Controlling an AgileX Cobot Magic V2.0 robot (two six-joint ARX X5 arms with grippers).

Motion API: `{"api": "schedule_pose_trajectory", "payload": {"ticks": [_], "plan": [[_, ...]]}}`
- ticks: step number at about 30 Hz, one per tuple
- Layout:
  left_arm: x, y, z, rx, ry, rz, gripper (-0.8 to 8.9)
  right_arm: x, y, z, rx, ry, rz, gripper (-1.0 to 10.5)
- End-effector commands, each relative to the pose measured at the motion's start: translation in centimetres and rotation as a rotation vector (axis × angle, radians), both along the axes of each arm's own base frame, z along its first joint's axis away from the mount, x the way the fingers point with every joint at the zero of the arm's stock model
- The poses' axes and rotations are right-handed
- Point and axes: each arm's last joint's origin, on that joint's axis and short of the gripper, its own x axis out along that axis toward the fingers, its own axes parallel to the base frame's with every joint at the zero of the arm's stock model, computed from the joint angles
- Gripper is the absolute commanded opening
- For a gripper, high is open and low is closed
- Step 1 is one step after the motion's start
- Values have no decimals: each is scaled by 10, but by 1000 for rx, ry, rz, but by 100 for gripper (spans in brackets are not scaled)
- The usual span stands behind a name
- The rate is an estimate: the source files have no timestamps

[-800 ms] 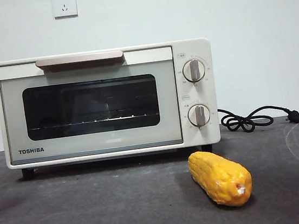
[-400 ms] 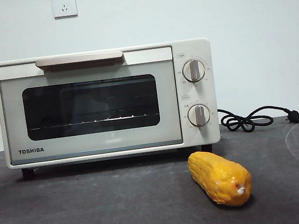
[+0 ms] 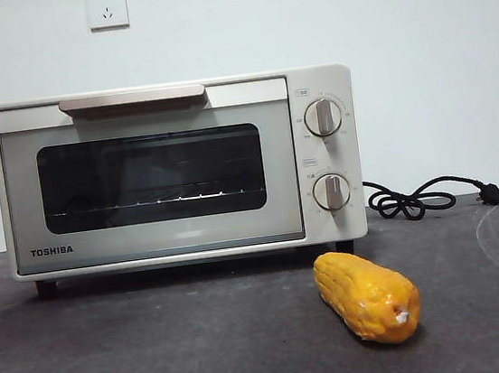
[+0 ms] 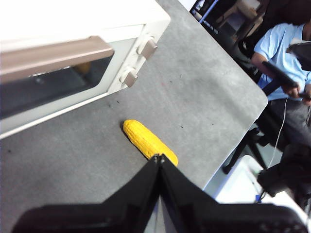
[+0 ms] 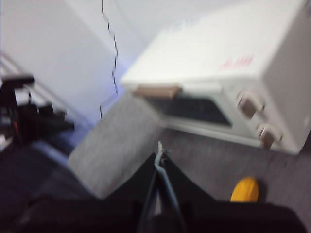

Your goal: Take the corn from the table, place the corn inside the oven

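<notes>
Lying loose on the tabletop (image 3: 161,352), the corn (image 3: 368,296) sits in front of the shut oven (image 3: 179,170), untouched by either pincer.

Its long axis runs at a slant: one tapered end points back toward the oven's knob side, just short of the foot below the lower knob (image 3: 331,192), and the blunt end with a pale spot points toward the near edge of the tabletop and a little away from the door. The oven's door is closed under its beige handle (image 3: 132,98), and the black cord (image 3: 424,197) trails beside it. The left pincer (image 4: 158,157) hangs raised off to the side of the corn with its jaws pressed together, empty. The right pincer (image 5: 159,156) is blurred, though its jaws appear closed too, holding nothing, with the corn well off to one side.
</notes>
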Motion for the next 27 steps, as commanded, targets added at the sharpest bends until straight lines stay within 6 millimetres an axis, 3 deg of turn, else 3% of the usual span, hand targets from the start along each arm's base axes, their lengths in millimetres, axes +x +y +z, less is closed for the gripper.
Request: {"api": "schedule_pose_trajectory", "payload": {"ticks": [1, 14, 23, 27], "plan": [[2, -7, 6, 40, -30, -14, -6, 5, 10, 1, -81, 0, 57, -5], [4, -36, 30, 122, -104, -46, -6, 26, 84, -29, -370, 161, 211, 26], [3, -37, 31, 126, -110, -48, -6, 34, 116, -51, -519, 213, 110, 569], [3, -37, 31, 127, -109, -48, -6, 38, 127, -58, -570, 198, 68, 638]]}}
